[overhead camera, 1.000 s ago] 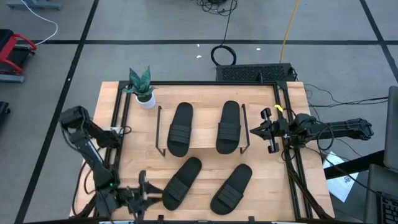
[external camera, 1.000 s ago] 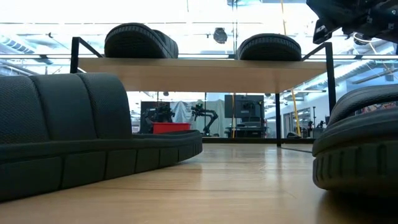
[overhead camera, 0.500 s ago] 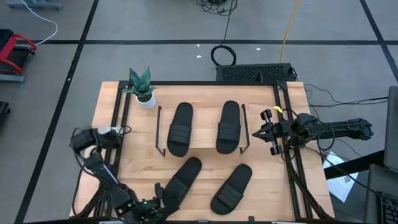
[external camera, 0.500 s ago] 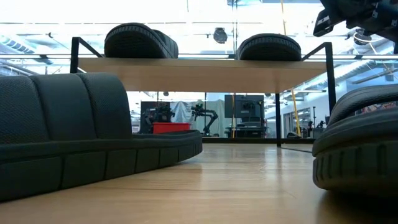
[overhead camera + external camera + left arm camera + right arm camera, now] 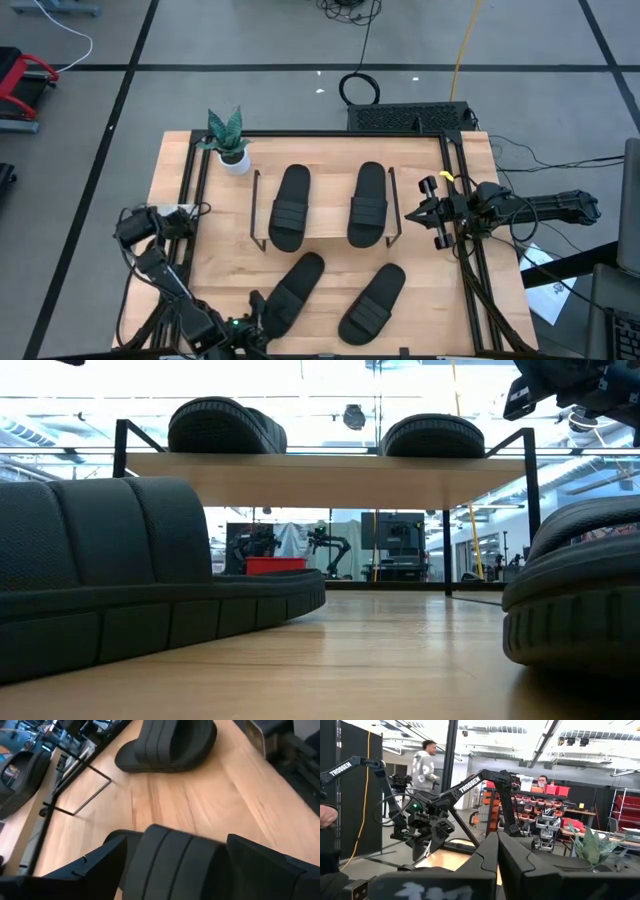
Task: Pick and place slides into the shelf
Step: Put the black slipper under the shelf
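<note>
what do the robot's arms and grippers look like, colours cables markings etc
Both arms are dark, near-black jointed links. The left gripper has two broad, matte black wedge-shaped fingers. The right gripper tapers to a point, with black knobs and a yellow tag behind it; black cables trail from that arm. A green light glows near the left arm's wrist.

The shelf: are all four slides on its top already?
No: the shelf carries only two slides; two others lie on the table in front.
</note>
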Motion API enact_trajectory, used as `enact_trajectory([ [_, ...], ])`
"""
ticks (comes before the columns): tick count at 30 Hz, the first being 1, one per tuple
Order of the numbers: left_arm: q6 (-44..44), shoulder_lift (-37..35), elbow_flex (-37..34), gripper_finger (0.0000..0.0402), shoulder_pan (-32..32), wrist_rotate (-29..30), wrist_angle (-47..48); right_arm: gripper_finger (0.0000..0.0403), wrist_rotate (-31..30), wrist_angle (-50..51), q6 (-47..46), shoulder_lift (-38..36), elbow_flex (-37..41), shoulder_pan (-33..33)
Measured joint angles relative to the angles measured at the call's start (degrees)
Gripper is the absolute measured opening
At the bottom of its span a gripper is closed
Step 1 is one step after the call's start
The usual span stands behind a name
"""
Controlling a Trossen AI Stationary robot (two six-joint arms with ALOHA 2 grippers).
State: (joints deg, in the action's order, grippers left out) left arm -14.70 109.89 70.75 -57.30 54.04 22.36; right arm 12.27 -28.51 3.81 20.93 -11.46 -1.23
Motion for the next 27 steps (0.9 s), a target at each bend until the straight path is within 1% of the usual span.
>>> enact_trajectory([
  [8,0.17,-0.13,0.21,0.0349,-0.96,0.00,2.56,0.0000,-0.02,0.02,-1.06,0.00,0.00,0.00],
  [12,0.49,-0.15,0.23,0.0349,-0.52,-0.05,6.76,0.0000,0.00,0.02,-1.18,0.00,0.00,0.00],
  [16,-3.95,-0.17,0.23,0.0349,0.60,-4.02,12.50,0.0000,0.00,0.03,-1.17,0.00,0.00,0.01],
  [18,-5.53,-0.17,0.23,0.0349,1.42,-5.77,13.87,0.0000,0.00,0.04,-1.04,-0.02,0.00,0.01],
  [23,-4.19,-0.20,0.23,0.0349,2.80,-5.92,13.47,0.0000,0.00,0.04,-1.01,-0.02,0.00,0.01],
  [25,-3.86,-0.10,0.23,0.0349,3.73,-8.69,13.47,0.0000,0.00,0.04,-0.93,-0.02,0.00,0.00],
  [27,-3.97,0.45,0.23,0.0349,4.90,-9.96,13.33,0.0000,-0.02,0.04,-0.33,-0.02,0.00,0.00],
])
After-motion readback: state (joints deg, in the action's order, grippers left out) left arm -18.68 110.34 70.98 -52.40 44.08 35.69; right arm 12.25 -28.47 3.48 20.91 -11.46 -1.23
